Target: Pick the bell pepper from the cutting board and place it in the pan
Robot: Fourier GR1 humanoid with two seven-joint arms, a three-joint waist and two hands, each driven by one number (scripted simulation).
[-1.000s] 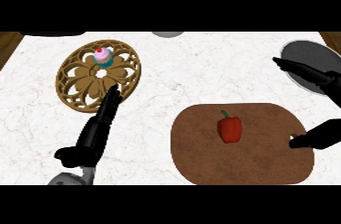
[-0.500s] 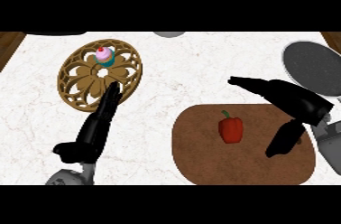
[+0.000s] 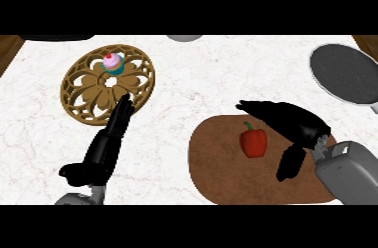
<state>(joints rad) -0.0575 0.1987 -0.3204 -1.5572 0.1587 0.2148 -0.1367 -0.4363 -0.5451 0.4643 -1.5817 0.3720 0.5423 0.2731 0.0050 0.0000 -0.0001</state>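
A red bell pepper [image 3: 253, 142] with a green stem lies on the round brown cutting board [image 3: 221, 177] at the lower right. My right hand [image 3: 295, 124] hovers just right of the pepper, open, fingers spread above the pepper's top and thumb pointing down beside it; it does not hold the pepper. The grey pan [image 3: 345, 73] sits at the upper right edge, partly cut off. My left hand [image 3: 107, 142] rests open at the lower left, fingers straight and pointing up toward the trivet.
A round wooden openwork trivet [image 3: 85, 94] lies at the upper left with a small pink-topped cupcake [image 3: 112, 63] on it. A grey object [image 3: 184, 38] shows at the top edge. Wooden counter corners show at both top sides.
My right hand has moved left and down from the pan's side, now hanging close beside the pepper. The pan is still partly cut off. The left hand has not moved.
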